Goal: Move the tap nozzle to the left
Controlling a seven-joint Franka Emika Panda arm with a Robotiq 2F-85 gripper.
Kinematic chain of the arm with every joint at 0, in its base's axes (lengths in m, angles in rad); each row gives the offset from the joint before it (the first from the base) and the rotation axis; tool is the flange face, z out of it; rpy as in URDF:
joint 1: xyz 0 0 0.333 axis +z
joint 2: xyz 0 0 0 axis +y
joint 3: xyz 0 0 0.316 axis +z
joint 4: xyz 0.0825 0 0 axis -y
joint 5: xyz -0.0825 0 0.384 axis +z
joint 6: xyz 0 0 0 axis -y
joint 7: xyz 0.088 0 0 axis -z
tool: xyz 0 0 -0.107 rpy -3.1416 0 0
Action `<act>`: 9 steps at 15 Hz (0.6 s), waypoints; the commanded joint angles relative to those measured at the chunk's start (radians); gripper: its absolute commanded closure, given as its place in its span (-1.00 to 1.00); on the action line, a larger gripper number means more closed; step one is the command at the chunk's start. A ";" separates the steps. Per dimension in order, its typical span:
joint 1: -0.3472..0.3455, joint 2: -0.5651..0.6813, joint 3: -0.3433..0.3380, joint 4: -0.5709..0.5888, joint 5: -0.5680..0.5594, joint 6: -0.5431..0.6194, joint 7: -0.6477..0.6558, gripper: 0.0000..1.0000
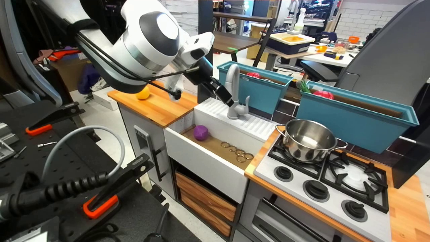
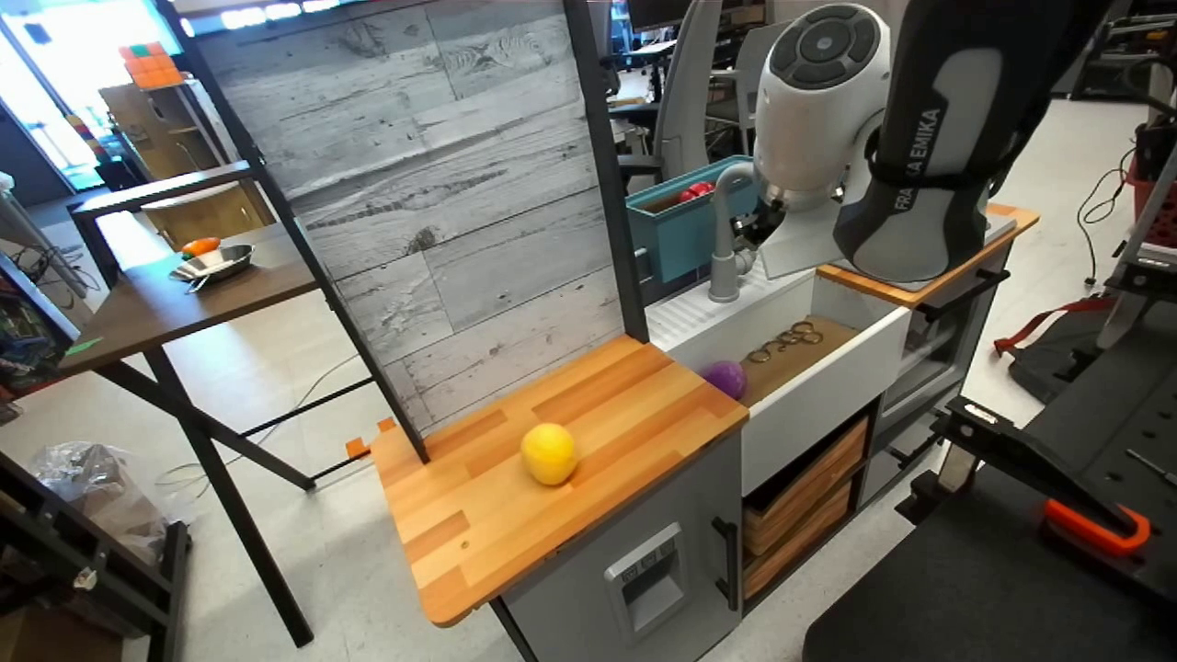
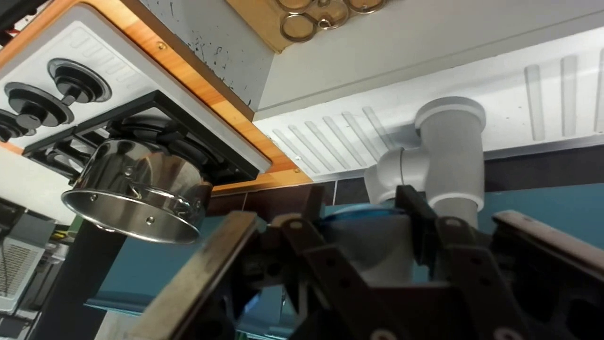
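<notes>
Above the ribbed sink ledge (image 3: 509, 94), the gripper (image 3: 361, 198) is clamped on the spout (image 3: 380, 250) of the tap nozzle (image 1: 235, 80), beside its stem (image 3: 453, 156).

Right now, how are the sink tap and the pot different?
The tap is dull grey, but the pot is shiny silver. The tap is thin with a curved spout; the pot is wide with an open top. The tap stands on the sink's ledge, the pot on the stove. Both stand upright.
</notes>
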 commanded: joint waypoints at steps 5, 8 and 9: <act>-0.110 -0.134 0.198 0.013 0.115 0.007 -0.385 0.65; -0.119 -0.156 0.226 -0.008 0.154 0.024 -0.464 0.65; -0.118 -0.159 0.232 -0.012 0.165 0.030 -0.480 0.65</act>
